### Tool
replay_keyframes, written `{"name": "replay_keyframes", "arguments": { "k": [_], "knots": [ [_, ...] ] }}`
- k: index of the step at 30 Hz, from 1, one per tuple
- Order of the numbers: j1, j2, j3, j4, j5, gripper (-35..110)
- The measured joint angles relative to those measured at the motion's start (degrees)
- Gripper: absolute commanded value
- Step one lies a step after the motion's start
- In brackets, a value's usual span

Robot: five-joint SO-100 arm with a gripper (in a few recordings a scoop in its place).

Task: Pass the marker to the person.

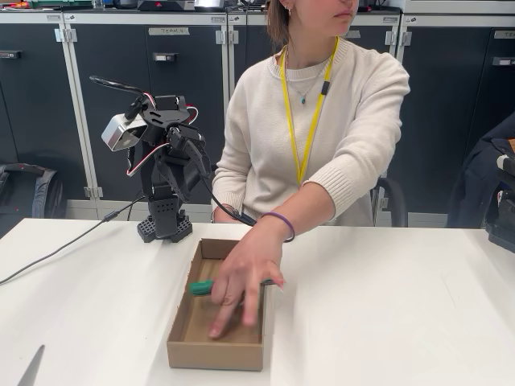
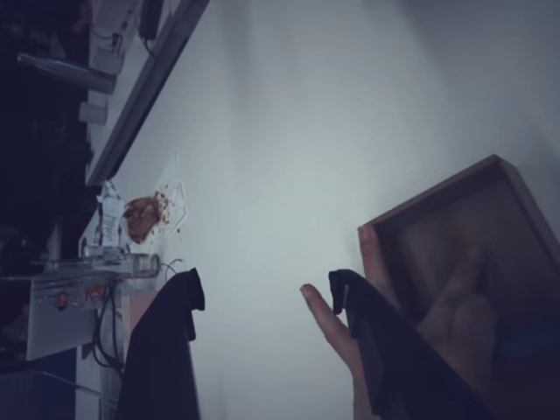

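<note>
The marker [image 1: 201,286] lies in a shallow cardboard box [image 1: 181,338] in the middle of the table. Its green cap pokes out to the left, and the rest is hidden under the hand [image 1: 241,281] of the person [image 1: 314,129], who sits behind the table and reaches down into the box. My gripper [image 1: 193,161] is folded back high above the arm's base at the table's rear left, well apart from the box. In the wrist view the gripper [image 2: 262,293] stands open with nothing between its fingers, and the hand [image 2: 455,319] lies in the box [image 2: 437,201] beyond.
A grey pointed blade-like object [image 1: 32,366] lies at the table's front left corner. A black cable [image 1: 56,249] runs from the arm's base [image 1: 165,225] across the left of the table. Dark cabinets [image 1: 113,96] stand behind.
</note>
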Motion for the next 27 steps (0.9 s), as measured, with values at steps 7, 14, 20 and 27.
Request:
{"name": "replay_keyframes", "arguments": {
  "k": [7, 14, 20, 27],
  "knots": [
    [0.0, 0.0, 0.0, 0.0, 0.0, 32],
    [0.0, 0.09, 0.35, -0.26, 0.0, 33],
    [0.0, 0.26, 0.7, -0.44, 0.0, 33],
    [0.0, 0.44, 0.7, -0.44, 0.0, 33]
  ]
}}
